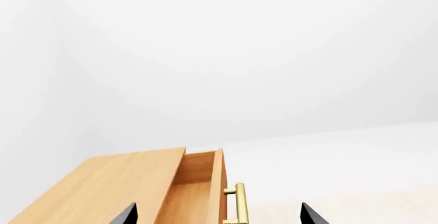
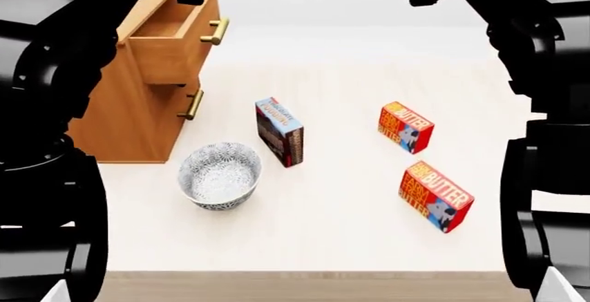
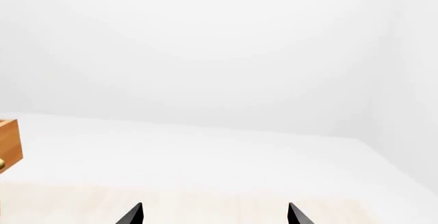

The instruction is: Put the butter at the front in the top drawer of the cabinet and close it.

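Head view: top drawer [image 2: 170,57] already open, front butter [image 2: 435,196] untouched w/ both pincers released, well above it, empty.

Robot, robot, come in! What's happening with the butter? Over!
Both grippers open, empty, raised. Left gripper above the top drawer, already pulled out. Front butter untouched on the table. Nothing in the way.

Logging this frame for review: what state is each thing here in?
top drawer: pulled open, nothing seen inside.
lower drawer: shut.
front butter: on the table, untouched.
rear butter: on the table.
pudding box: standing on edge.
bowl: upright, empty.
left gripper: open.
right gripper: open.
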Motion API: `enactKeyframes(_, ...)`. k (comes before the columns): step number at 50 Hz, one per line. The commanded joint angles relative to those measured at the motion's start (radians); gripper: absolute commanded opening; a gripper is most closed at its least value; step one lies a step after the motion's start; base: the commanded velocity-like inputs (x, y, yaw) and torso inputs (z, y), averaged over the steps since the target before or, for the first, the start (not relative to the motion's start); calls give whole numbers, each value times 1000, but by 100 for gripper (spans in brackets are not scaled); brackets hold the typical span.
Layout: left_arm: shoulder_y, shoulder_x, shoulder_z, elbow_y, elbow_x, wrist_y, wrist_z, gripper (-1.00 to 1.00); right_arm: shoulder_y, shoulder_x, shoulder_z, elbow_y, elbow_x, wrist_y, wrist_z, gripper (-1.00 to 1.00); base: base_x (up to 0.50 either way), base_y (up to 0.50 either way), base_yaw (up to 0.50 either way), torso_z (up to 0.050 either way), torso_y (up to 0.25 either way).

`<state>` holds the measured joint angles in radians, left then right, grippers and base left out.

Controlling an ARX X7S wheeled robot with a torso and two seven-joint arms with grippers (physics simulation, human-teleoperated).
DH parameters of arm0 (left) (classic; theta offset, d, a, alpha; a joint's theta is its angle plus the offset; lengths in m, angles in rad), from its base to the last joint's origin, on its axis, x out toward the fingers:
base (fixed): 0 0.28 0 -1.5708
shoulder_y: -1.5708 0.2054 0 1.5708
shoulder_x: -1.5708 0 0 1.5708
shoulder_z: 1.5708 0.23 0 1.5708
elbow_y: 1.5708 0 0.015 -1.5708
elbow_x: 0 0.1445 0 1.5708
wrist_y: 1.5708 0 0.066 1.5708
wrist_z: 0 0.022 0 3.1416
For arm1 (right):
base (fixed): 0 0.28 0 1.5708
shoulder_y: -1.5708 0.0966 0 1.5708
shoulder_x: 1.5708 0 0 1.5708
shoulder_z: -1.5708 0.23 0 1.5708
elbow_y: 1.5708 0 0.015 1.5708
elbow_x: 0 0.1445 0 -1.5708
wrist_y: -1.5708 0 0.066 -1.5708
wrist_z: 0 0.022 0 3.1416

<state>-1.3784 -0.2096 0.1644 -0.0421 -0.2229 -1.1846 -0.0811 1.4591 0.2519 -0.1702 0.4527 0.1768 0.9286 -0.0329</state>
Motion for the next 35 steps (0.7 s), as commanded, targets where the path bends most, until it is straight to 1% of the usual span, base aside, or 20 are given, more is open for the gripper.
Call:
enactKeyframes(1,0,-1,1,1,-5,2,-4,100,3,-3,2,3,7,6,3,100,242,0,0,0,0)
enactKeyframes(35,-3,-6,5,-3,-24,-5,-6,100,5,5,6,-1,21,19,8,100,254,0,0,0,0)
